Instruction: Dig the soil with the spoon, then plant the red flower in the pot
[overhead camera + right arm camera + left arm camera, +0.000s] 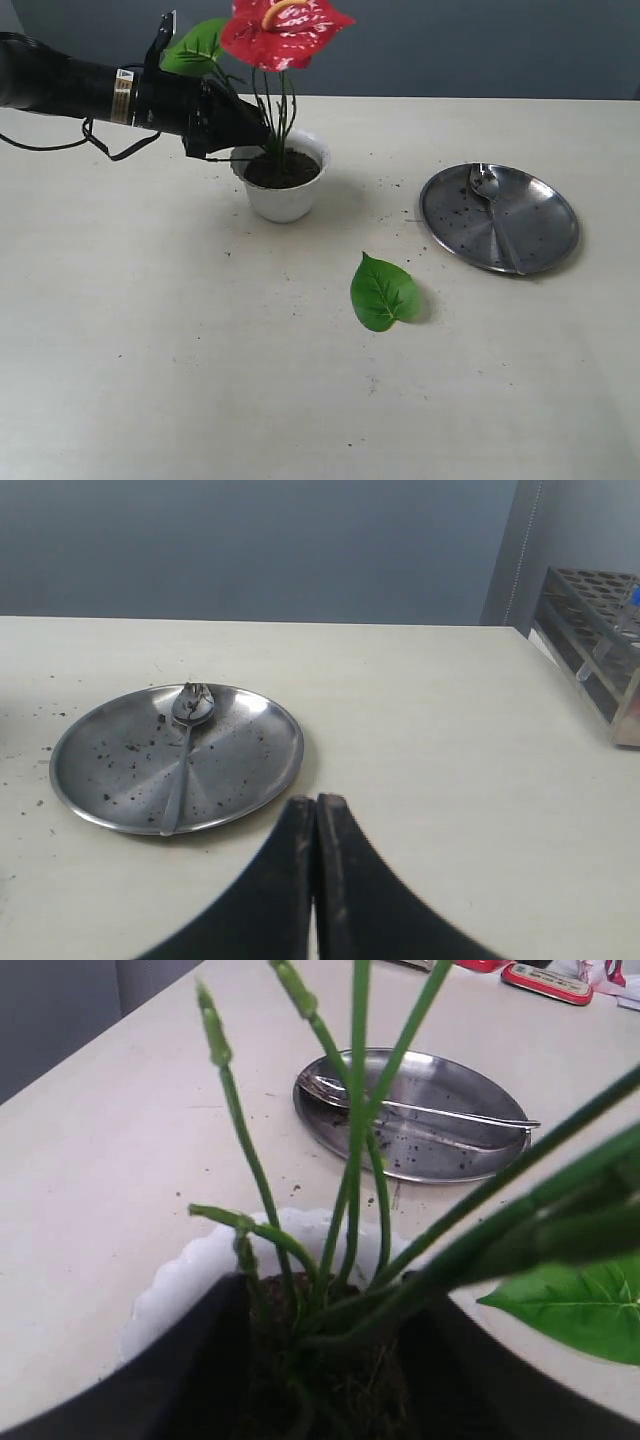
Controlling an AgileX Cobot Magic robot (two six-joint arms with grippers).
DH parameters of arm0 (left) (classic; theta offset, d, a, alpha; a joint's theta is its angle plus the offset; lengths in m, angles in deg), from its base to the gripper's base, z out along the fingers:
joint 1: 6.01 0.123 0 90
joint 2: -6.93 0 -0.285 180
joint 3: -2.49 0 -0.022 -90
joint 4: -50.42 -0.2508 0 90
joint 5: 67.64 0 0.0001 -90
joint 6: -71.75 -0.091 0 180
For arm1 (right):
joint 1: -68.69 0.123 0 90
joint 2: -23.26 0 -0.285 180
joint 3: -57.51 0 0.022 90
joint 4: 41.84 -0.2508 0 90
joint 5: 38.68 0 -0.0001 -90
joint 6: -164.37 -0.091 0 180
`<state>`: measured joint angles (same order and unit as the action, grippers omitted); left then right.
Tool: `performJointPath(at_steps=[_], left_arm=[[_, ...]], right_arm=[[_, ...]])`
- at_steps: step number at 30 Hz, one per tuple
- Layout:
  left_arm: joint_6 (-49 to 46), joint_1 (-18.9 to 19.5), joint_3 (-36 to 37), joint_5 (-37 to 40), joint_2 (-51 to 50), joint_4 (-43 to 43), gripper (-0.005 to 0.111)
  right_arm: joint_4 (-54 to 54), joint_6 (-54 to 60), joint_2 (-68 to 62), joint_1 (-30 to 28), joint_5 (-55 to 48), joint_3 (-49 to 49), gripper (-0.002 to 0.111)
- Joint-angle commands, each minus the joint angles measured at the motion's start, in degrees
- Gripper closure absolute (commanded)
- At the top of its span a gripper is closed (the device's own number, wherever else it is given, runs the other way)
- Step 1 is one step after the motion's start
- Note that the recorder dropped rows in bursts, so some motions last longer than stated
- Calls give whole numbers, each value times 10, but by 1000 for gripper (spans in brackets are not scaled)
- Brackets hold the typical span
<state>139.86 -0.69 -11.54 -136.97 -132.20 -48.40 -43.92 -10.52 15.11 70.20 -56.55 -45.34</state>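
The red flower (285, 32) stands upright, its green stems (355, 1160) running down into the dark soil (283, 170) in the white scalloped pot (285, 200). My left gripper (262, 140) reaches in from the left just above the pot rim (180, 1275). Its jaws stand on either side of the stem bundle (335, 1300), with space between them and it. The spoon (497, 215) lies in the steel plate (540, 230) to the right, also in the left wrist view (440, 1112). My right gripper (317, 800) is shut and empty, some way from the spoon (185, 750).
A loose green leaf (383, 292) lies on the table in front of the pot. Soil crumbs dot the plate (240, 750) and the table around it. A test-tube rack (600, 640) stands at the table's right edge in the right wrist view.
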Motion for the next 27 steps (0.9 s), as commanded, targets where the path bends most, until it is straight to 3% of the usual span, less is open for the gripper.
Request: performJointPath(at_steps=[1,13,21,27], left_arm=[[-2,2,1,-6,7,14,61],[-6,-6,1,-6,-10,24,61],[-14,-9,1,-6,-23,111,61],[-23,-9,1,16,-23,73,61]], right_arm=[[0,2,4,-1,4,1,109],[0,2,4,-1,4,1,109],[0,2,4,-1,4,1,109],[0,2,4,-1,4,1,109]])
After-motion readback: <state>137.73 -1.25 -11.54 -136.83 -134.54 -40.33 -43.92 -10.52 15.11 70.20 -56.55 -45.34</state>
